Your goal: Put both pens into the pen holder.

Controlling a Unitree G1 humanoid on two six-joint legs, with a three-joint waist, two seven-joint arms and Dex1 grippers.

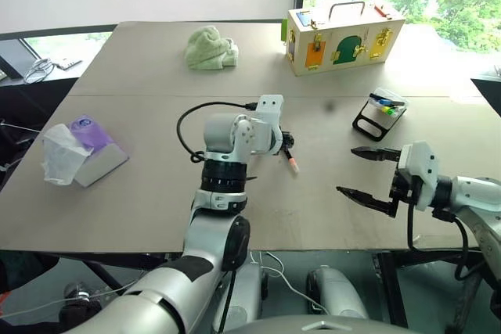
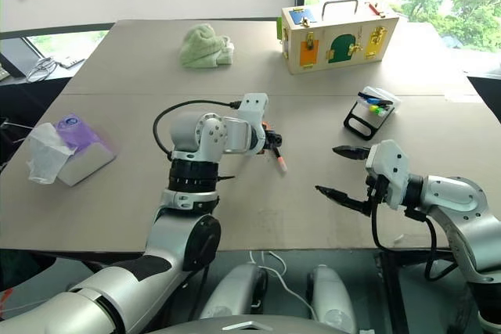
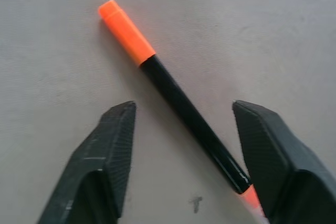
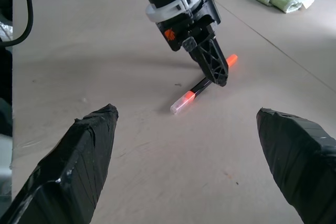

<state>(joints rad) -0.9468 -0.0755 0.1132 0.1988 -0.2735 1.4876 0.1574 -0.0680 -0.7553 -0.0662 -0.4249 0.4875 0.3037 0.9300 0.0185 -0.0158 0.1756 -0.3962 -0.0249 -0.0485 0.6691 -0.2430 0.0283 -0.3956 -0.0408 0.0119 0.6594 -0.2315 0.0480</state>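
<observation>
Orange cap and black barrel: that pen (image 3: 173,95) lies flat on the surface near its middle, and your left tool (image 3: 184,156) is down over it with a finger on either side of the barrel. The gap between those fingers is partly narrowed but they have not clamped; bare surface shows between the barrel and one finger, while the other sits just beside the pen's pale end. So the step in hand looks like the grasp of the orange pen.

The pen holder (image 1: 380,115) stands toward the right edge of the surface, in front of the wooden box (image 1: 344,35), and it seems to carry a blue-capped pen along with green and yellow markers, though that is too small to be sure of. Your right tool (image 1: 362,174) hangs above the surface near its front edge, between the pen and the holder, fingers spread wide and empty.

Next, I would close the left tool squarely across the barrel, as the pen lies at a slant between the fingers and may roll or pivot. Then lift it clear and carry it right toward the holder.
</observation>
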